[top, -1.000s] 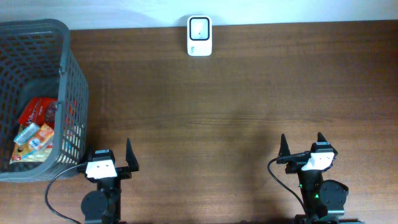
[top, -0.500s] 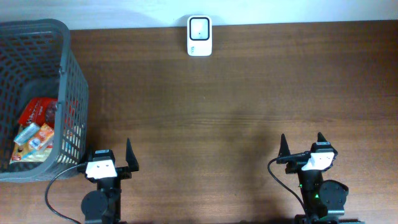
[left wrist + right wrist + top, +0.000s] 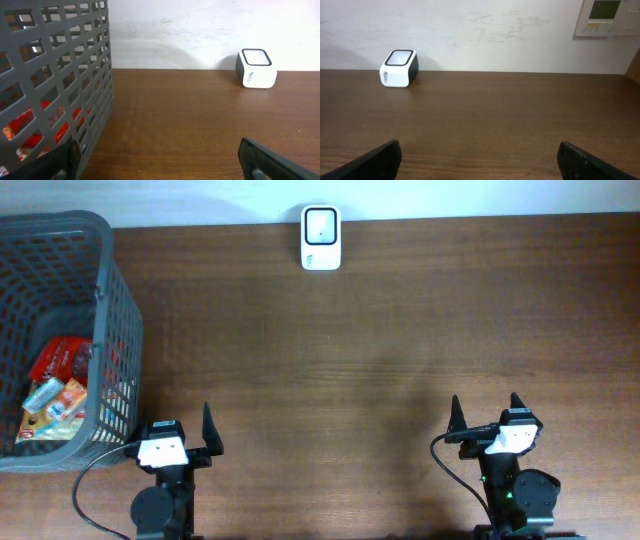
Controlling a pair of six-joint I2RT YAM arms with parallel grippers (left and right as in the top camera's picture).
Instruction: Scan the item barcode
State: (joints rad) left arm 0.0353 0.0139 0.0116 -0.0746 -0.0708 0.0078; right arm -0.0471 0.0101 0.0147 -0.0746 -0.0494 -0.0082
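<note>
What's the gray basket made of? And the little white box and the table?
The gray basket looks like molded plastic: matte, with an even grid of holes. The little white box seems to be smooth plastic, with dark sides and a glossy pale top. The table looks like wood or wood-look laminate: brown grain lines, faint sheen. I can't tell which.

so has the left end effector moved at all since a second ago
No. The left end effector sits at the same spot, just off the near corner of the grey basket, jaws open.

dark matt wood-grain table, grey plastic lattice basket, glossy white plastic scanner
</note>
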